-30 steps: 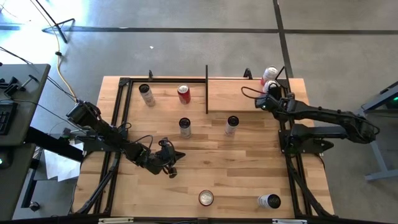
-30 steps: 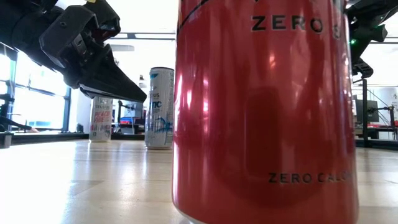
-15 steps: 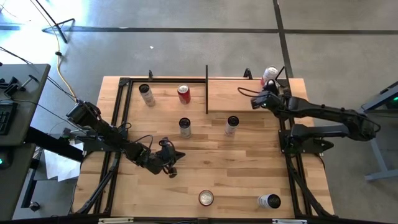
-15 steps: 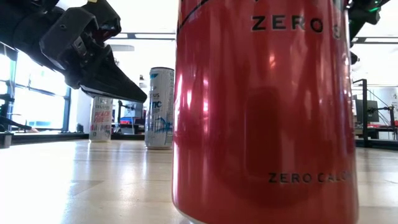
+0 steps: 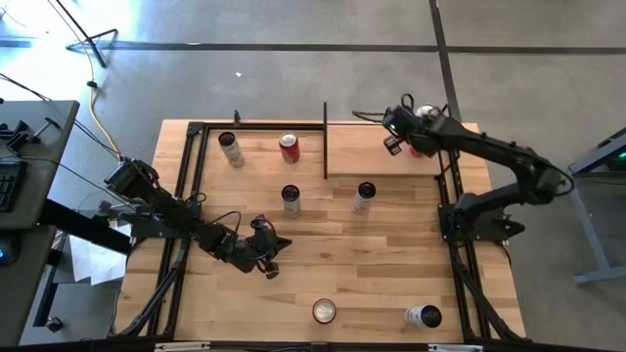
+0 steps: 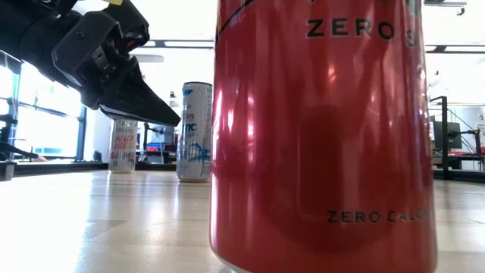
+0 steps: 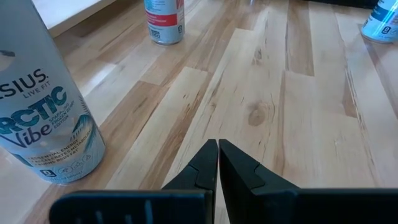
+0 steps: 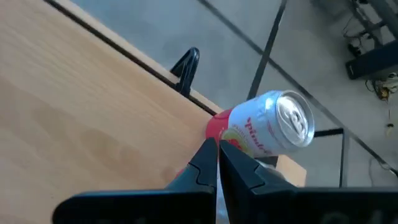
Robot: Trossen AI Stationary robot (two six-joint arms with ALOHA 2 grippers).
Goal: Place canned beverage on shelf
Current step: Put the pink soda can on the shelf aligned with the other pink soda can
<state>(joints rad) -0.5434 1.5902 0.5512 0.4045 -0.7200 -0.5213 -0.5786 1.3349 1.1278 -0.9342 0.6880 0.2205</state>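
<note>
Here my right gripper [image 5: 393,132] hangs closed and empty above the smooth pale shelf [image 5: 377,156]; the glossy cylindrical can [image 8: 264,130] stands at its corner, base hidden.

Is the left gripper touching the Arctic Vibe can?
Apart. In the left wrist view the left gripper, shut, has bare tabletop between it and the Arctic Vibe can.

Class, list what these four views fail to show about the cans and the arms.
- Low view: red can fills about half the frame, hiding the table behind; its top is cut off.
- High view: right arm covers most of the shelf's red-and-white can.
- High view: can labels too small to read.
</note>
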